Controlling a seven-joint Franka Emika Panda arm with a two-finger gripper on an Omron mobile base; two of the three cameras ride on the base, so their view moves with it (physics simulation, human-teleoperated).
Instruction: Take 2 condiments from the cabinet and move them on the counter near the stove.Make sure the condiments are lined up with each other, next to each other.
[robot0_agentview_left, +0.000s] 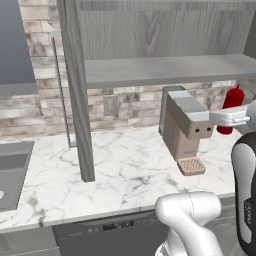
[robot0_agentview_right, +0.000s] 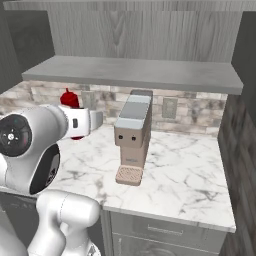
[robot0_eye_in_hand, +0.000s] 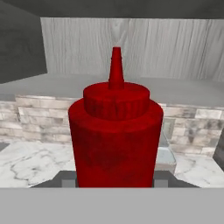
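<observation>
White marble worktop under grey wall cabinet, shelf board bare. Red squeeze bottle upright in air above worktop, below shelf, beside coffee machine. Gripper: jaws wide apart, closed on bottle's sides, holding it.

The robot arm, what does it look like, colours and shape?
The arm is built from glossy white rounded segments with dark grey to black joints, one with a round black end cap. Small dark lettering marks one dark link. The gripper has small dark grey fingertips.

Red bottle, grey-veined white marble counter, grey wood-grain cabinet.
</observation>
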